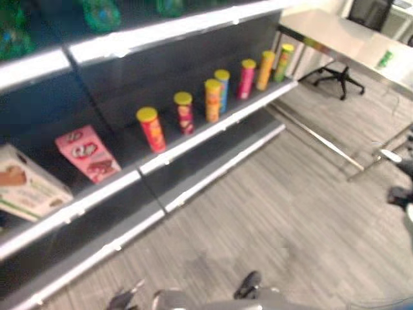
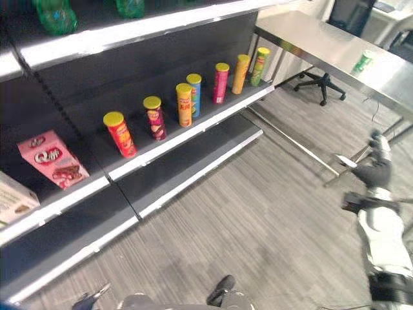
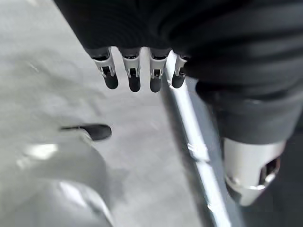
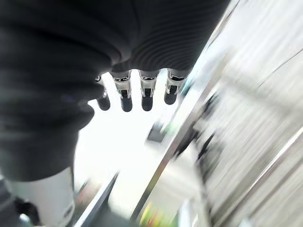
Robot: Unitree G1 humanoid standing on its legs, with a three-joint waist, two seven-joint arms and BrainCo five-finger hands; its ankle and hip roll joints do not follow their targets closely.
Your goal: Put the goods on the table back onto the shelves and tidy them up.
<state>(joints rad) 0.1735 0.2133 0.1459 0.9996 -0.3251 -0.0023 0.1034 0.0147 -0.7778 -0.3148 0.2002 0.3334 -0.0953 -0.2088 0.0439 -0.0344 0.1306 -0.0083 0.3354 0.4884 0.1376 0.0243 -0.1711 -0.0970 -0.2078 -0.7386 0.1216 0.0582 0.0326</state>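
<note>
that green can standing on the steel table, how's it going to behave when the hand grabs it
The green can looks tall and narrow and stands upright on the smooth steel table, so a sideways nudge would probably tip it. Being round, it would likely roll once down. It looks stiff enough to grip.

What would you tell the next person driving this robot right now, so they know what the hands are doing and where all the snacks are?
Left hand: open, holding nothing, hanging over the floor beside the shelf's bottom edge.
Right hand: open, holding nothing.
Done: seven chip cans stand upright in a spaced row on the middle shelf; a pink box and a pale box lie further left on it.
Left: one green can stands on the steel table to the right. Fetch it, shelve it, then even out the row.
</note>
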